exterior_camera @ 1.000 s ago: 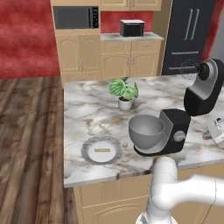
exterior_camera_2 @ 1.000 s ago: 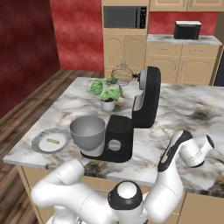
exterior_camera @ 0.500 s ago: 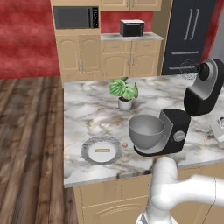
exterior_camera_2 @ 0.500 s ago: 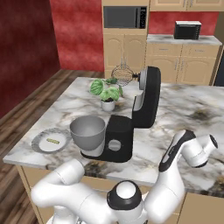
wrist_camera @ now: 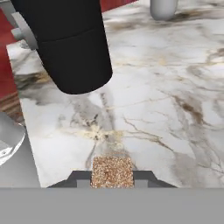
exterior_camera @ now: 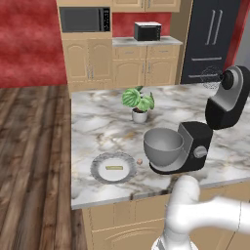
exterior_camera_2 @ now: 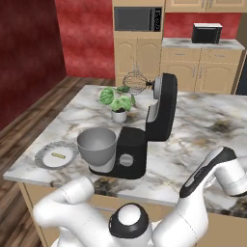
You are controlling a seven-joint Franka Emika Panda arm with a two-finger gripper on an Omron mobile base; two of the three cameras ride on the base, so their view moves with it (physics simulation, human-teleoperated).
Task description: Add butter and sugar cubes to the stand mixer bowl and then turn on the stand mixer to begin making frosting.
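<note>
I see even, bright rendered light, soft shadows under the glossy black stand mixer point(exterior_camera: 205, 132) on the marble counter point(exterior_camera: 97, 122), no glare, hand view coarse and slightly blurred close up.

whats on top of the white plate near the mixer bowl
The butter, a thin pale-yellow stick, lies flat on the white plate. A sugar cube sits on the counter beside the plate, off it. What lies beneath the butter is covered.

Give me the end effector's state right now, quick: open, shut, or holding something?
End effector: shut on a sugar cube, pinched between its two fingertips above the marble counter.
</note>
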